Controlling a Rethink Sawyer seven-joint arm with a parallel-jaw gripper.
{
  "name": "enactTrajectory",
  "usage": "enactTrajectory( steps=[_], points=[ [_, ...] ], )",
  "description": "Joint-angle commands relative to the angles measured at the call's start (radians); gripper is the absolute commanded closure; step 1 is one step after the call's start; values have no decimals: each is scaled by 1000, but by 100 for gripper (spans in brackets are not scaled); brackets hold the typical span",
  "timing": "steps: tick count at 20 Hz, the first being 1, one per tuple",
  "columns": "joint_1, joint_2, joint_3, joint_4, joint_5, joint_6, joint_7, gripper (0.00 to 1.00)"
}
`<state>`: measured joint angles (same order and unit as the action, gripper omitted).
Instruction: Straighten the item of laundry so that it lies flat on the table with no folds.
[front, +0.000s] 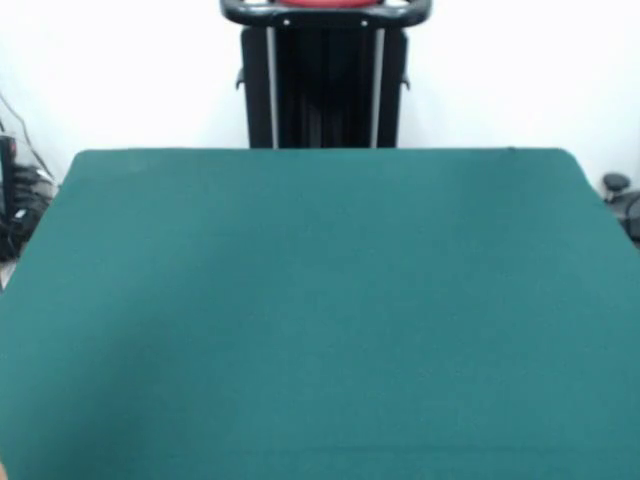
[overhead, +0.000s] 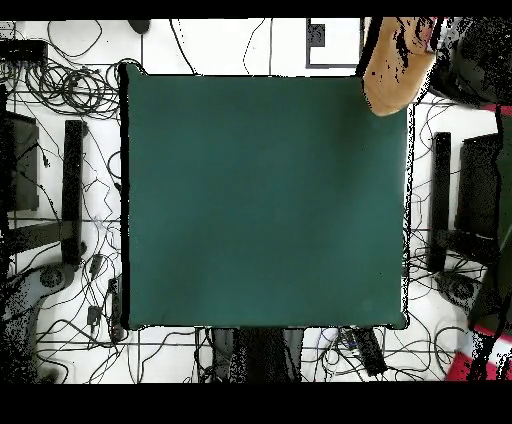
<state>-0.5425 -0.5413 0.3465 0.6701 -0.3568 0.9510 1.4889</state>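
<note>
table (front: 320, 320) bare | towel (overhead: 392, 70) bunched, hanging over table's corner, what holds it unclear | gripper not in sight, state unknown | flattening not begun

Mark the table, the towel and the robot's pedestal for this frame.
table (front: 320, 320): front view, bare middle of the green cloth.
towel (overhead: 392, 75): overhead view, tan-orange cloth at the table's top right corner, its lower part.
pedestal (front: 325, 90): front view, black column beyond the table's far edge.
</note>
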Motion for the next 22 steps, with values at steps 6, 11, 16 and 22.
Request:
enactTrajectory(
  steps=[6, 11, 16, 22],
  points=[
    [24, -111, 55, 177, -46, -222, -253, 100],
    [74, -300, -101, 518, -101, -444, 47, 100],
    [365, -357, -485, 605, -252, -520, 489, 100],
    [485, -329, -638, 637, -209, -538, 602, 100]
  ],
)
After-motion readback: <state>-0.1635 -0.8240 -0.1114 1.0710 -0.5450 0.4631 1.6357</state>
